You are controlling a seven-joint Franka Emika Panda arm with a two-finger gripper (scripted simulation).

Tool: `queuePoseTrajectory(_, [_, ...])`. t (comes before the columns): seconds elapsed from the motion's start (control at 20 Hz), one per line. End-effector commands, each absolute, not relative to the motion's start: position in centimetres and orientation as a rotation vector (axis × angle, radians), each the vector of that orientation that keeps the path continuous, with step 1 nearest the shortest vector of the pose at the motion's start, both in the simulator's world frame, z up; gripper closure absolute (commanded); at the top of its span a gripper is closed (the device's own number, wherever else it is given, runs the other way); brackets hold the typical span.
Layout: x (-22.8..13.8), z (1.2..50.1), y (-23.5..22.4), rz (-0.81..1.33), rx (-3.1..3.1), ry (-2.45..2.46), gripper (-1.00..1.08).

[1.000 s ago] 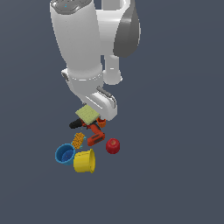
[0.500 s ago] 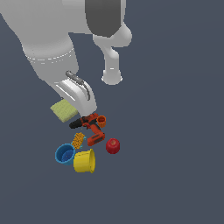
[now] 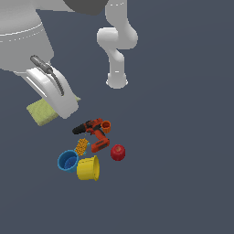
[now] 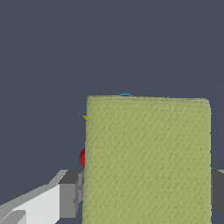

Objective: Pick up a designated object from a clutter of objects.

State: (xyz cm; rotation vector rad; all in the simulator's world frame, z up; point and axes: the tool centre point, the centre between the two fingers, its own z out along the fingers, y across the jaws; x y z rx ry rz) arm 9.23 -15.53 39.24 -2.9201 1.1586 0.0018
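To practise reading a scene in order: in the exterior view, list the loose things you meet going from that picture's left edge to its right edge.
Yellow-green pad, held up by the gripper → blue cup → yellow cup → red ball. The drill, dotted block and orange cup overlap these in left-right position, so I left them out.

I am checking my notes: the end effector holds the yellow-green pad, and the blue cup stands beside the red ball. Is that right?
Not quite. In the exterior view the blue cup stands beside the yellow cup, apart from the red ball. The end effector does hold the yellow-green pad.
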Motion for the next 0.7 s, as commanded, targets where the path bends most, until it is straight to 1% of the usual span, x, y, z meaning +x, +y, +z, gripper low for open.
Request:
queuePoseTrajectory(0.0, [9.7,40.0,-16.1,0.000,-2.920,1.157,1.08])
queuePoseTrajectory(0.65, [10.5,41.4,-17.2,0.000,-2.920,1.158,1.08])
